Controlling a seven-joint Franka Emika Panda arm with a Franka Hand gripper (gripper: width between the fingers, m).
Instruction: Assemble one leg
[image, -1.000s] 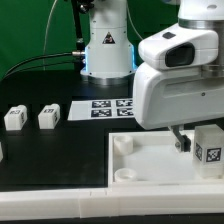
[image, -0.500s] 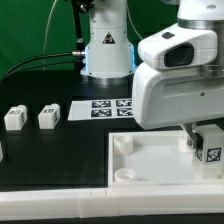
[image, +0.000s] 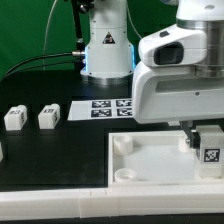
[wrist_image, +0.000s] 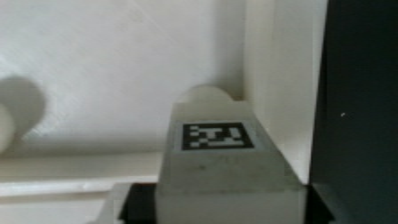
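Observation:
My gripper is shut on a white square leg with a marker tag, holding it upright over the right part of the large white panel. In the wrist view the leg fills the space between my fingers, tag facing the camera, its end pointing at the panel's surface beside the panel's edge. Two more legs lie on the black table at the exterior view's left.
The marker board lies behind the panel, in front of the arm's base. The panel has round corner sockets. A white strip runs along the front of the table.
My gripper has closed on the leg. The loose legs and the panel have not moved.

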